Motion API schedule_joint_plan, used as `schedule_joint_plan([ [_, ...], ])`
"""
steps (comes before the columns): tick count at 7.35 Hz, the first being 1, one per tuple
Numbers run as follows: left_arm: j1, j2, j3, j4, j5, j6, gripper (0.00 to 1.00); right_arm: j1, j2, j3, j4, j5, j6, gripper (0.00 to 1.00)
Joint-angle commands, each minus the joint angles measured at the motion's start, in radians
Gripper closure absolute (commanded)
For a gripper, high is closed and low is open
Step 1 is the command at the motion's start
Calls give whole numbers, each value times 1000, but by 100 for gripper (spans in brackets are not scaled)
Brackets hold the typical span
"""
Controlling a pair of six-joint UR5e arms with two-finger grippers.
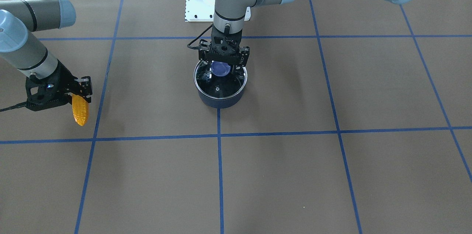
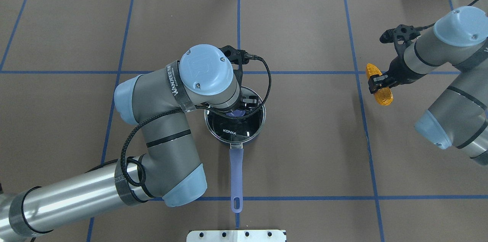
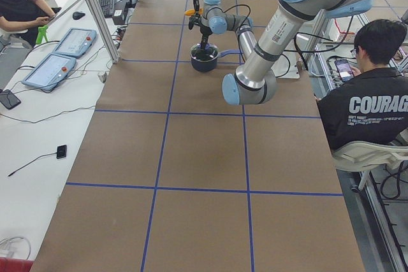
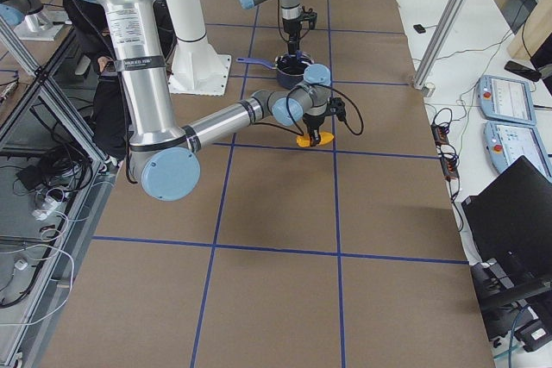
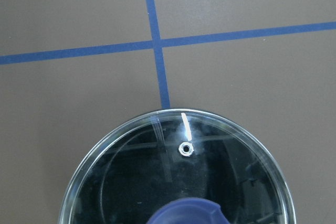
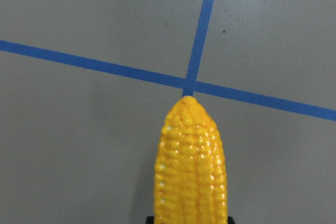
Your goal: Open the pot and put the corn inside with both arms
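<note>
**Lid first, corn waiting**

The brown tabletop (image 1: 295, 175) is carrying only the pot. The big left arm (image 2: 164, 120) is bending right over the pot (image 1: 221, 100). The right arm (image 2: 450, 82) is waiting far off to the pot's right side.

The pot is sitting in the middle, and its long handle (image 2: 236, 169) is pointing back toward the robot. The glass lid (image 2: 234, 125) is lying flat on the pot, so the pot is not open yet.

The step going on now looks like opening the pot. The left end effector (image 1: 222, 65) is pointing straight down on top of the lid, with its fingers around the blue knob (image 5: 185, 212). It is not squeezing the knob yet. Next, it is going to need a firm pinch and a straight lift, then a move away from the pot to make room.

The right end effector (image 2: 377, 82) is closing tight on the corn (image 1: 80, 110). The corn's pointy tip is sticking out past the fingers, and it seems to be hanging above the tabletop. The corn is well apart from the pot, so it is going to need carrying over the pot's open top.
</note>
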Motion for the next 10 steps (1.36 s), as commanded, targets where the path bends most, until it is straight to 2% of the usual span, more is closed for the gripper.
schedule_joint_plan([
  [1,0,1,3,-1,0,0,19,0,0,0,1,2,-2,62],
  [2,0,1,3,-1,0,0,19,0,0,0,1,0,-2,62],
  [4,0,-1,3,-1,0,0,30,0,0,0,1,0,-2,62],
  [6,-1,-2,-2,1,-2,0,36,0,0,0,1,0,-2,62],
  [8,-2,-4,-31,28,-6,2,37,0,5,0,1,0,-2,61],
  [10,-9,14,-224,235,-11,104,37,0,31,-2,-4,-3,2,61],
])
